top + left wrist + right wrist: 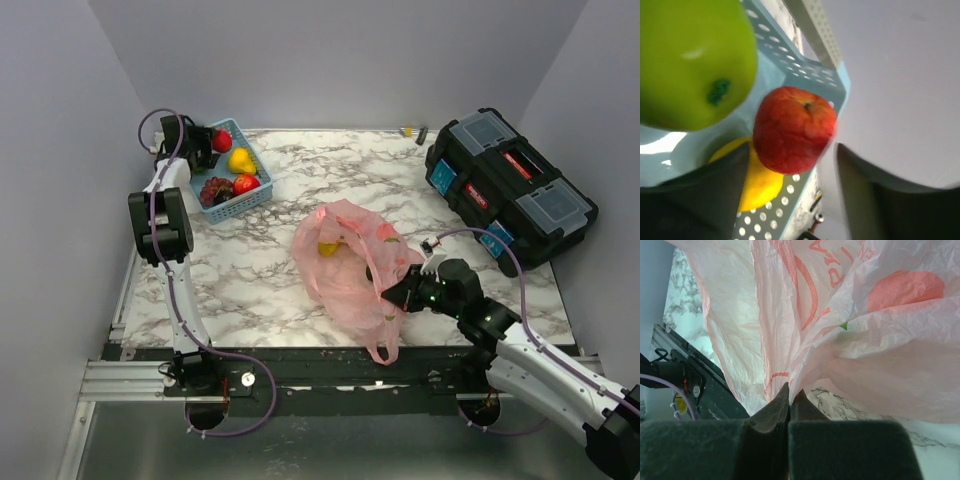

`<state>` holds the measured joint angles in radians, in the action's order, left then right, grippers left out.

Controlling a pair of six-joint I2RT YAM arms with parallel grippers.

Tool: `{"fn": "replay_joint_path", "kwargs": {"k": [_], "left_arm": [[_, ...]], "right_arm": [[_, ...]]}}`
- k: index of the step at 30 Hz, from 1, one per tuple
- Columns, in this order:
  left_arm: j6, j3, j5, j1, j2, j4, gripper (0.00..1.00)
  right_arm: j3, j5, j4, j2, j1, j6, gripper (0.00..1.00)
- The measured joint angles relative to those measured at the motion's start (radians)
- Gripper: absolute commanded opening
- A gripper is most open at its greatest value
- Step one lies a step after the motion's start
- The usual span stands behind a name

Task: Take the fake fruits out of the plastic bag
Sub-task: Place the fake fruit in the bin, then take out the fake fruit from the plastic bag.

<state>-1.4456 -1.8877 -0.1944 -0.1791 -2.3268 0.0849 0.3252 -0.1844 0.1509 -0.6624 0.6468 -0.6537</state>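
**Findings.** The thin, crinkled, translucent pink plastic bag [350, 265] is found lying at the middle of the white marble-patterned table [240, 285]. One yellow fake fruit [328, 248] is visible through its film. A trace of green is glimpsed behind the film in the right wrist view, and what it belongs to cannot be told.

**Right gripper** [789, 396]. The jaws are pressed together on a fold of the bag's near right edge. The film is pinched so that, it is judged, the bag is kept anchored and its mouth held up while fruit is drawn out.

**Left gripper** [205, 142]. It is positioned over the light blue perforated plastic basket [247, 203] at the far left corner, well apart from the bag. The jaws are spread. A glossy red plastic apple [794, 129] is seen just beyond the fingers, beside a green plastic apple [690, 60] and above a yellow piece [760, 185]. No grip on it is shown, so a release into the basket is inferred.

**Assessment.** The task is judged part done, as at least one fruit has not yet been taken out of the bag
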Motion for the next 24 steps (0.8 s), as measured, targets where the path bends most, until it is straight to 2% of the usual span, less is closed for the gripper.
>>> {"fn": "replay_joint_path", "kwargs": {"k": [2,3,12,19,24], "left_arm": [[-0.007,-0.003,-0.005,0.0,-0.018,0.014,0.88],[-0.002,-0.008,-0.008,0.0,-0.027,0.019,0.89],[0.047,-0.009,-0.053,0.003,-0.005,0.021,0.9],[0.103,0.104,-0.114,0.014,0.17,0.029,0.9],[0.151,0.23,-0.182,0.069,0.407,-0.018,0.9]], "right_arm": [[0.0,0.0,0.0,-0.007,0.0,0.0,0.01],[0.0,0.0,0.0,-0.01,0.0,0.0,0.01],[0.0,0.0,0.0,-0.011,0.0,0.0,0.01],[0.0,0.0,0.0,0.006,0.0,0.0,0.01],[0.0,0.011,0.0,0.013,0.0,0.0,0.01]]}}
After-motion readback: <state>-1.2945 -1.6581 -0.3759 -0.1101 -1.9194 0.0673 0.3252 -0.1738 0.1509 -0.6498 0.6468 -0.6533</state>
